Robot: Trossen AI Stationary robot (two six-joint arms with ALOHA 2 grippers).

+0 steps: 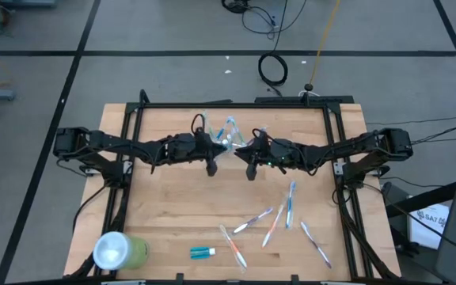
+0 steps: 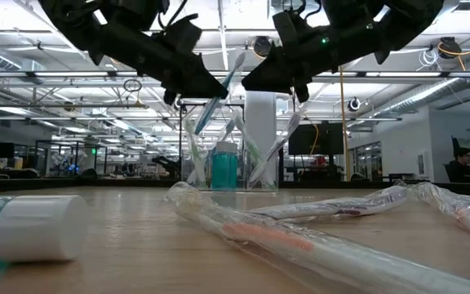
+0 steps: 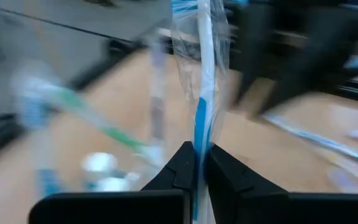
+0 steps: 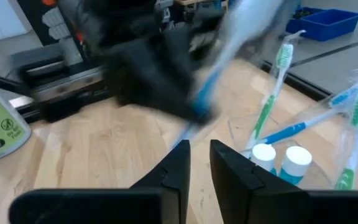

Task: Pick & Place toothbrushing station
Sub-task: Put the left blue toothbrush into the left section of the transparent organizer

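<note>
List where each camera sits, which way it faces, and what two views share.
High: overhead, straight down on the table; both arms.
Low: table height, level toward the clear cup; arms overhead.
Left wrist: past the left gripper, shut on a wrapped blue toothbrush.
Right wrist: past the right gripper, open, toward the cup.
Shared: high and low both show the cup.

Grey floor (image 1: pixel 172 32) with dark lines, coiled black cable (image 1: pixel 273 70), ceiling lights (image 2: pixel 47 61)
</note>
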